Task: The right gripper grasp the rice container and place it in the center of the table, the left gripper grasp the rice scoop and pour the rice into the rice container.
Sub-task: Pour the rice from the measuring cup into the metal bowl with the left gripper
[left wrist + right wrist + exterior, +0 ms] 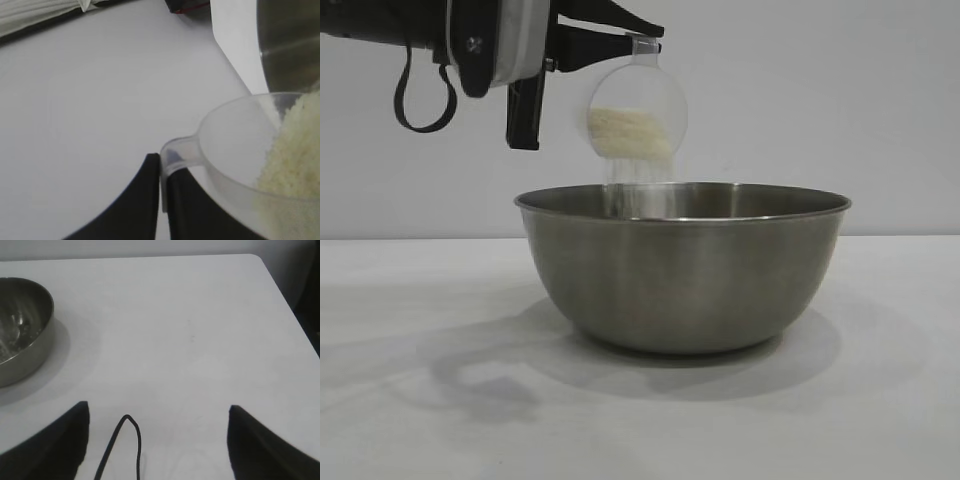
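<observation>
The steel rice container [685,265] stands on the white table [420,400] in the middle of the exterior view. Above its left rim my left gripper [655,40] is shut on the handle of the clear rice scoop [636,110], which is tipped over. Rice [630,132] lies against the scoop's lower wall and a thin stream falls into the bowl. In the left wrist view the fingers [145,200] pinch the handle [175,152] and the rice [292,150] sits at the lip. My right gripper [157,412] is open over bare table, away from the container [22,330].
A thin black cable [125,440] loops between the right gripper's fingers. The table's far corner [255,257] and its side edge show in the right wrist view. A cable loop [420,100] hangs under the left arm.
</observation>
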{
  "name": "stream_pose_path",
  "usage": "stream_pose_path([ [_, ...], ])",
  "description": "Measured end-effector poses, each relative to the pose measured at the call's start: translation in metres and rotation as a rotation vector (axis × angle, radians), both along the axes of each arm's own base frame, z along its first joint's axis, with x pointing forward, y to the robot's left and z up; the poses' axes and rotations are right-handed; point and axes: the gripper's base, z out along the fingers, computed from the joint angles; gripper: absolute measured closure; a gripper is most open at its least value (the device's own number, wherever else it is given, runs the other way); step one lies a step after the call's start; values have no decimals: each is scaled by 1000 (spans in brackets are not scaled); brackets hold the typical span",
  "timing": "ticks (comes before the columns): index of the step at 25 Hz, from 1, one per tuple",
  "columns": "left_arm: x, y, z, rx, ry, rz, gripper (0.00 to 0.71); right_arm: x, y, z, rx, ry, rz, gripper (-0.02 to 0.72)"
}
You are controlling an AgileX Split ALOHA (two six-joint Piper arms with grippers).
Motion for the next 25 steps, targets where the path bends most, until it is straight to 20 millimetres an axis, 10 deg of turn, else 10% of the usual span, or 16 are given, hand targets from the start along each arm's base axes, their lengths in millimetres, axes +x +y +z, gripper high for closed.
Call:
stream_pose_path([
  [25,1,-1,2,227,-485,-3,710,0,0,0,0,0,0,172],
])
